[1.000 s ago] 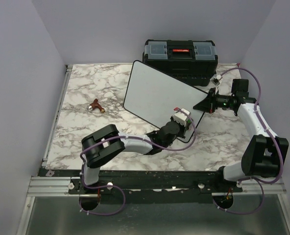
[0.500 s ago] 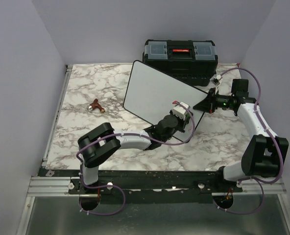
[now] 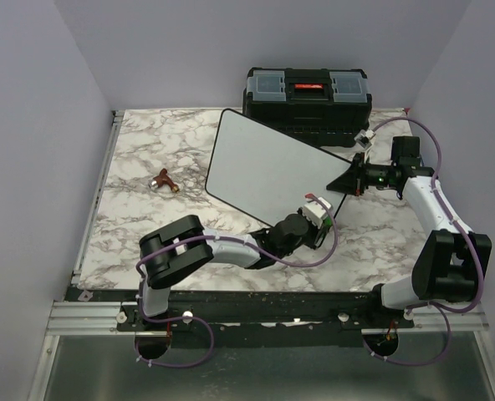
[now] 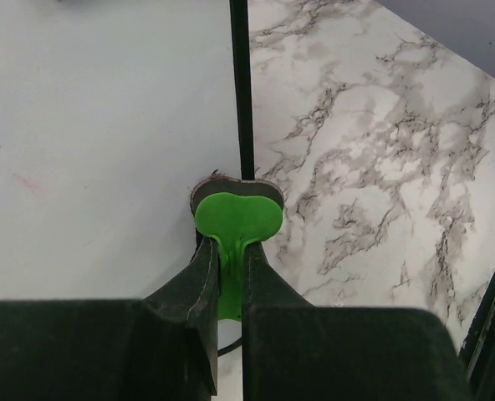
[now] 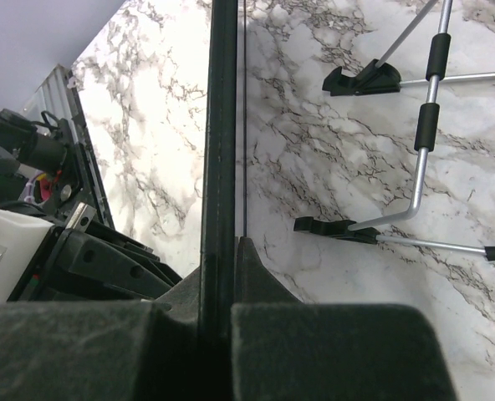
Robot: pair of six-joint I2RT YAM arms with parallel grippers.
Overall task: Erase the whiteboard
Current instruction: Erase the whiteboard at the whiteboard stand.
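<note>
Top view: light even, diffuse; shadows under my arms (image 3: pixel 231 246) on the table (image 3: pixel 147 150) soft and faint. Board (image 3: pixel 264 163) reads flat pale grey, matte. Walls (image 3: pixel 30 125) carry a lilac cast.

Left wrist view: bright; eraser (image 4: pixel 237 219) and table sharp, left fingers (image 4: pixel 189 309) near-black, soft-edged close to the lens. Board surface there evenly lit, a touch grey; a faint pink smear on it stays legible.

Right wrist view: dimmer, grainy; right fingers (image 5: pixel 339 351) blurred and mottled, board frame a dark silhouette, far table crisp, thin shadows under the stand (image 5: pixel 423 125) feet
</note>
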